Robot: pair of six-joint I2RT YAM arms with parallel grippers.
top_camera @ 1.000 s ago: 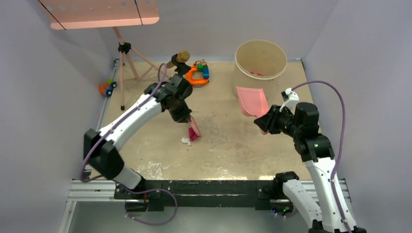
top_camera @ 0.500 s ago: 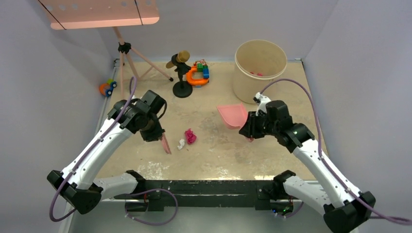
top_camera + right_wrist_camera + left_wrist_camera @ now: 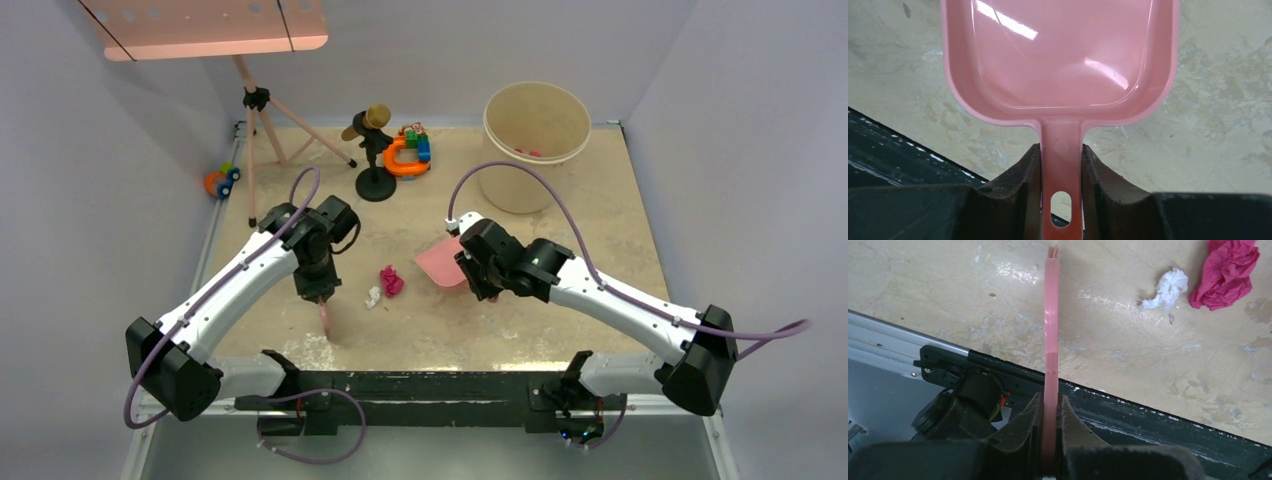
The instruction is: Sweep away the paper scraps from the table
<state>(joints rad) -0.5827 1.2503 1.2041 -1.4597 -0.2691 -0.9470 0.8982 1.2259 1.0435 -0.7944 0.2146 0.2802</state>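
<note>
Between the fingers of the left pincer we have the pink brush clamped by its flat handle. The jaws are closed hard on it, and the bristles point toward the tabletop close to its near edge. Across from it, the right pincer is closed on the stem of the pink dustpan, whose mouth faces left.

We judge the chief risk to be a missed stroke. The bristle tip stands nearer the near edge than the scraps, so a sweep begun there could pass beside them or flick the light white one past the pan. We cannot tell whether the pan's lip lies flat on the table, and any gap would let paper slip under. The thin handle might also twist in the grip.

We see two paper scraps, a crumpled magenta wad and a smaller white one just beside it. They lie left of the tabletop's middle, between brush and pan.
</note>
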